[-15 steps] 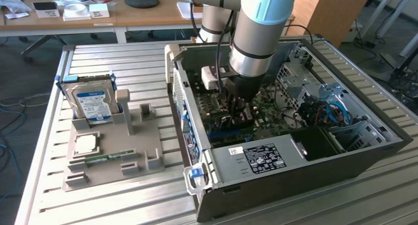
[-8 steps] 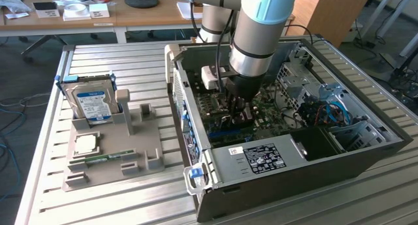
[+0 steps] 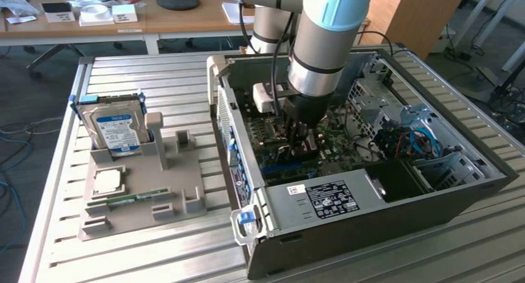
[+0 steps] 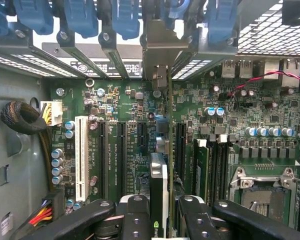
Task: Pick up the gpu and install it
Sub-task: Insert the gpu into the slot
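**GPU HELD IN THE CLAW, EDGE-ON OVER THE BOARD**

Exterior view, nearest first. The computer case [image 3: 369, 234] lies on a slatted metal table [image 3: 164, 74] with its open side facing up. A black printed label [image 3: 325, 200] is fixed to the grey panel just inside its near wall. On the exterior view's left, apart from the case, stands a grey holder tray [image 3: 139, 221]. It carries a green RAM stick [image 3: 131, 200] lying flat at the near end and a processor chip [image 3: 107, 181] behind it. A hard drive [image 3: 115, 128] stands upright at the far end.

Inside the case. The arm [image 3: 324, 43] reaches down through the open side. The gripper [image 3: 300, 135] sits low among the components, over the green motherboard [image 3: 348, 141].

Wrist view. The two black fingers [image 4: 135, 215] are closed to a middling width on the gpu [image 4: 158, 185], one against each face. The card is seen edge-on, standing square to the board, with a green logo on its edge between the fingers. It stands just beside the long black expansion slots [image 4: 121, 155]. Whether its connector edge is seated in a slot cannot be told. A white slot [image 4: 81, 157] lies past the black ones, well apart from the card. Farther along the card's line, a grey metal bracket [image 4: 160, 50] meets the rear wall among the blue slot clips [image 4: 80, 17].

Farthest, in the exterior view, a wooden desk [image 3: 189, 21] stands behind the table.
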`<state>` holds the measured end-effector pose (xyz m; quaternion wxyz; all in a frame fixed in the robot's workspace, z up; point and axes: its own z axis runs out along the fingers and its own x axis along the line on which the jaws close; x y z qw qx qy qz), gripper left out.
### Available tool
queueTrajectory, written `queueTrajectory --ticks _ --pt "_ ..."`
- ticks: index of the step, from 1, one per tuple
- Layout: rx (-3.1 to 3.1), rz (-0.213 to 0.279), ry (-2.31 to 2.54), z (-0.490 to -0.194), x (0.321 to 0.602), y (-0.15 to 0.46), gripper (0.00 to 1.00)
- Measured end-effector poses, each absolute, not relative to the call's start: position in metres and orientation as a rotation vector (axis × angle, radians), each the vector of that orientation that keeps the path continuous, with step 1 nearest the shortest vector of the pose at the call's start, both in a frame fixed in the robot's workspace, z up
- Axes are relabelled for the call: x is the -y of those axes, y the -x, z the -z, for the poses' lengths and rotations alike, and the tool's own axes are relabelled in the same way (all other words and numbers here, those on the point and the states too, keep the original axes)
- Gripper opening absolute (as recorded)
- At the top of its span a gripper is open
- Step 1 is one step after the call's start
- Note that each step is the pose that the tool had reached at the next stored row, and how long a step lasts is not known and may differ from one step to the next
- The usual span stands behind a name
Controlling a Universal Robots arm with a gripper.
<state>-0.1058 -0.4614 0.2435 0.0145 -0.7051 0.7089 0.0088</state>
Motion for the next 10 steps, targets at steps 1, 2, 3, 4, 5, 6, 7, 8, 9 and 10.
queueTrajectory --ticks 1,2,3,4,5,6,7,8,9,10 --pt "-2.205 -0.027 2.197 -0.2435 0.4614 0.1058 0.27" --pt "-2.203 -0.027 2.199 -0.2435 0.4614 0.1058 0.27" --pt "-2.2 -0.027 2.201 -0.2435 0.4614 0.1058 0.27" --pt "-2.199 -0.027 2.203 -0.2435 0.4614 0.1059 0.27" --pt "-2.199 -0.027 2.203 -0.2435 0.4614 0.1058 0.27" --pt "-2.199 -0.028 2.203 -0.2435 0.4614 0.1059 0.27" --pt "-2.198 -0.027 2.204 -0.2434 0.4614 0.1059 0.27" --pt "-2.198 -0.027 2.204 -0.2434 0.4614 0.1058 0.27" --pt "-2.198 -0.027 2.204 -0.2434 0.4615 0.1058 0.27" --pt "-2.198 -0.027 2.204 -0.2434 0.4615 0.1058 0.27"
